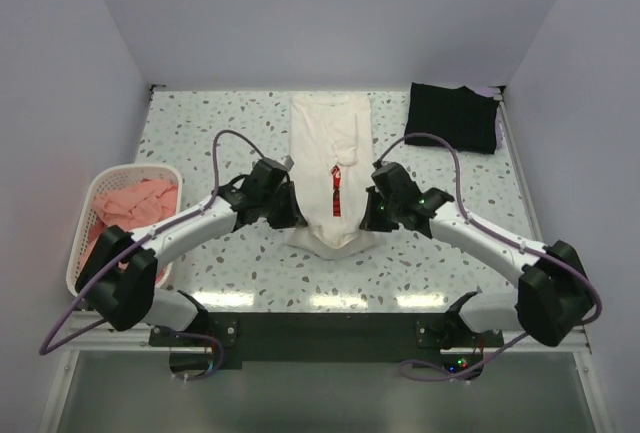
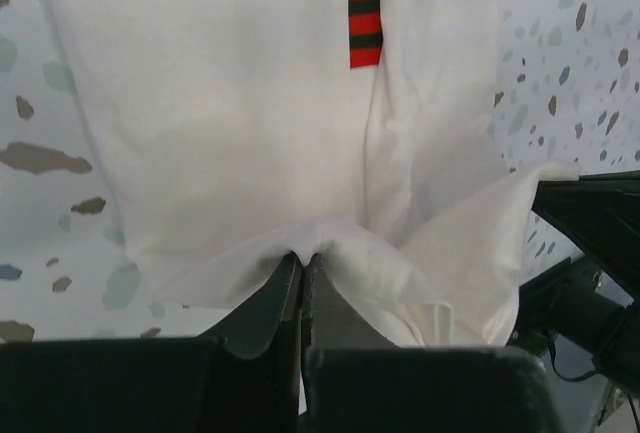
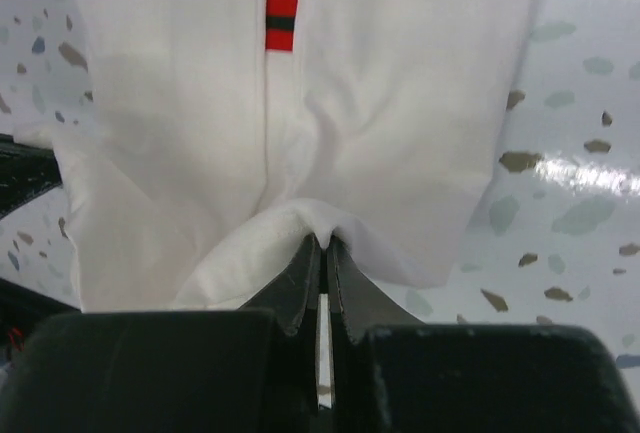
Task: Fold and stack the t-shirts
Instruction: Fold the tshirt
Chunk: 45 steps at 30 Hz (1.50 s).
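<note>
- Left gripper [image 2: 303, 258]: fingers pressed together, pinching the near hem of the white t-shirt [image 1: 328, 143].
- Right gripper [image 3: 326, 241]: likewise clamped on that hem.
- The shirt lies folded lengthwise at the middle of the table [image 1: 200, 123], between both arms.

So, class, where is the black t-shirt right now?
In the top view the black t-shirt lies folded at the far right corner of the table, right of the white t-shirt and apart from it.
</note>
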### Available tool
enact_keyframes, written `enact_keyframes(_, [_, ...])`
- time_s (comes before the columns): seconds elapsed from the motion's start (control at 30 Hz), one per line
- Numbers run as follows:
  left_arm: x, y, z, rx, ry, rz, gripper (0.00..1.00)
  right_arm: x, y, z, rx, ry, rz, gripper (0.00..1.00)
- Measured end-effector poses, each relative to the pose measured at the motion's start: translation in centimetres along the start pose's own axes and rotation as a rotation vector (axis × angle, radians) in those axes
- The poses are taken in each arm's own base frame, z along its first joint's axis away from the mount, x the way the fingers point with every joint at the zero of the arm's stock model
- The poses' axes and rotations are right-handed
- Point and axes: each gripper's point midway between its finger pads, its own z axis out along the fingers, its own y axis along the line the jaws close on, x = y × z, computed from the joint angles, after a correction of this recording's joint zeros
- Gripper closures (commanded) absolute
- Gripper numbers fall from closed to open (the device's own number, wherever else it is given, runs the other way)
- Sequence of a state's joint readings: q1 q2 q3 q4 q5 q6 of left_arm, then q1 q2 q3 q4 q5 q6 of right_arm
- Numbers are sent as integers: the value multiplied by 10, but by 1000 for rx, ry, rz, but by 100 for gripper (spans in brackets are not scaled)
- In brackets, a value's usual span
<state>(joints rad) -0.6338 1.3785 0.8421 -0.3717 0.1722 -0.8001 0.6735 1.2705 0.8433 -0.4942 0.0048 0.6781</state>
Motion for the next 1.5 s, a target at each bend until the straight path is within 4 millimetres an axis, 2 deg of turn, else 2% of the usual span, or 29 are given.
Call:
enact_keyframes(0.2, [-38,2,33,-44,-52,-61,100,-49,-1,39,46,-29,43,100])
enact_keyframes(0.47, [-86,5,54,-85,-136,-145,100,-108,-15,63,80,-101,117,100])
enact_keyframes(0.6, [-117,12,55,-103,-195,-177,100,-127,-28,78,96,-114,155,100])
enact_keyframes(0.8, [-152,19,60,-111,-246,-206,100,-137,-46,95,125,-108,191,100])
enact_keyframes(1.13, [-161,39,70,-139,-238,-239,100,-156,-55,95,99,-127,231,100])
enact_keyframes(1.5, [-177,40,70,-118,-254,-253,100,-174,-58,96,70,-152,252,100])
